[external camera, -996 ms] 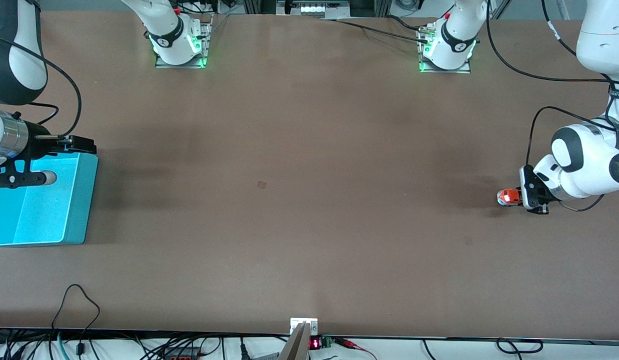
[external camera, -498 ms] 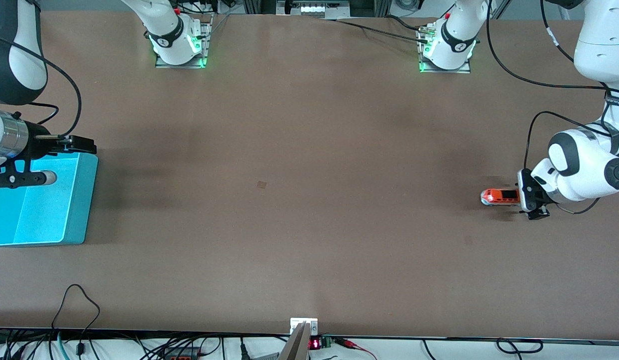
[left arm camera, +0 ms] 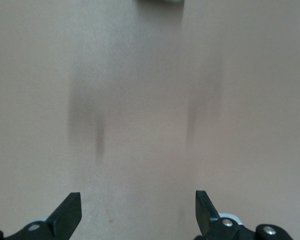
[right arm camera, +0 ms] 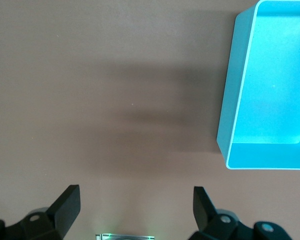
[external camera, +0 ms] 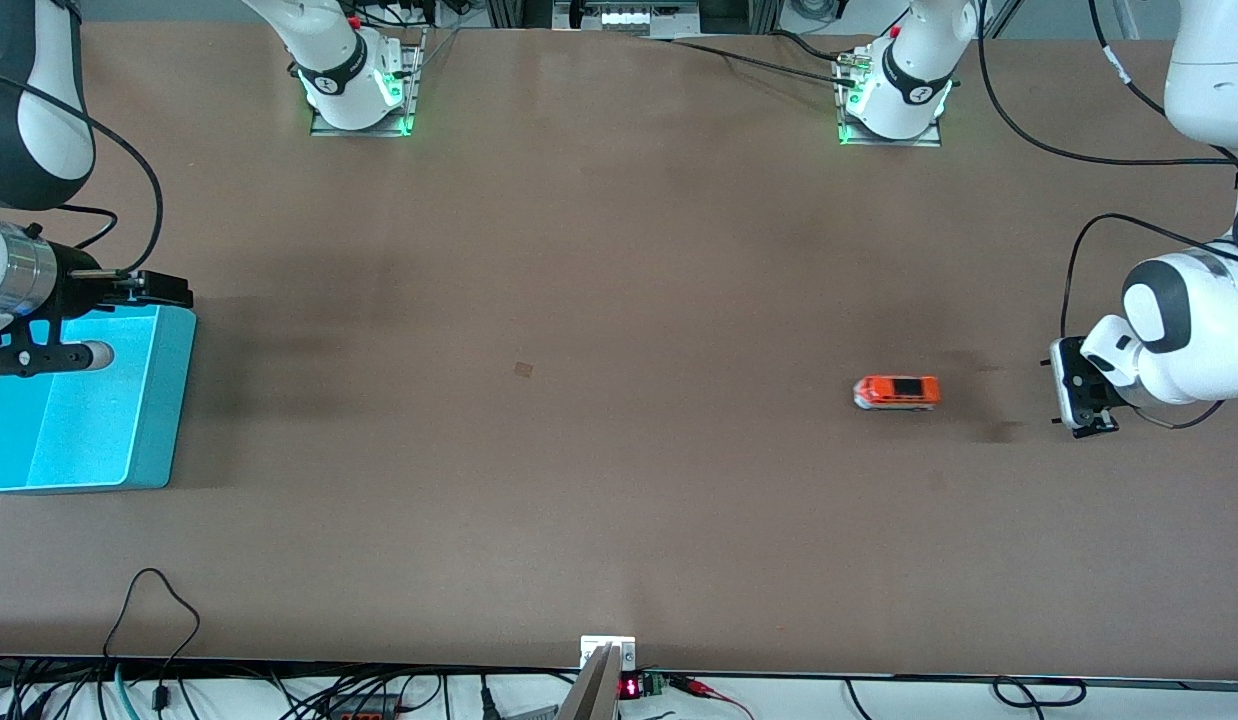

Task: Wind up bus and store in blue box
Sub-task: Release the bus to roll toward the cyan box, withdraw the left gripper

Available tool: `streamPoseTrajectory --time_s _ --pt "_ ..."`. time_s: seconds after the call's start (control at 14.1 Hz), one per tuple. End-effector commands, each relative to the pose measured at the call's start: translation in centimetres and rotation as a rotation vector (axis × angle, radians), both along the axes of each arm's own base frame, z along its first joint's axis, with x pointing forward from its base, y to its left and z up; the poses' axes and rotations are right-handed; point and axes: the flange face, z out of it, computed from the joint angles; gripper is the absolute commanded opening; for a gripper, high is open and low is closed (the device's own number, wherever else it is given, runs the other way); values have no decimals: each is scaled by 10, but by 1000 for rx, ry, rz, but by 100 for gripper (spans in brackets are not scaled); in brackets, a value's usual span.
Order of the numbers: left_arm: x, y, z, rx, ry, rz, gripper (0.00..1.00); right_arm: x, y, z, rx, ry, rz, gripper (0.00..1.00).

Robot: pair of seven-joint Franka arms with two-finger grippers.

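Observation:
The orange toy bus (external camera: 897, 392) stands on its wheels on the brown table, free of any gripper, toward the left arm's end. My left gripper (external camera: 1051, 395) is open and empty, low over the table, a short way from the bus on the side away from the blue box. In the left wrist view its open gripper (left arm camera: 138, 210) has only bare table between the fingers. The blue box (external camera: 169, 400) sits at the right arm's end and is empty. My right gripper (external camera: 164, 290) waits open and empty beside the box's corner. The right wrist view shows the gripper (right arm camera: 135, 207) and the box (right arm camera: 230, 100).
Both arm bases (external camera: 359, 100) (external camera: 891, 110) stand on plates with green lights along the edge farthest from the front camera. Cables (external camera: 159, 600) lie at the nearest edge. A small dark mark (external camera: 523, 369) is at mid-table. Bare table lies between the bus and the box.
The left gripper let go of the bus and drew back a little. The bus has rolled away from it along the table toward the right arm's end. The right arm has not moved.

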Motion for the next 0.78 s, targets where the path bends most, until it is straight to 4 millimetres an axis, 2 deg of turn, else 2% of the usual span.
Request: streamPoseTrajectory --time_s 0.0,0.43,0.57,0.71 --pt "3 -7 34 1 25 44 100 -3 -2 1 19 7 -4 100" --pt "19 -16 95 56 131 156 100 -3 -2 1 19 7 -4 100" --pt "20 -32 114 96 135 188 100 -3 -2 1 19 9 -4 100" --pt "17 -39 133 137 134 241 100 -3 -2 1 19 9 -4 100"
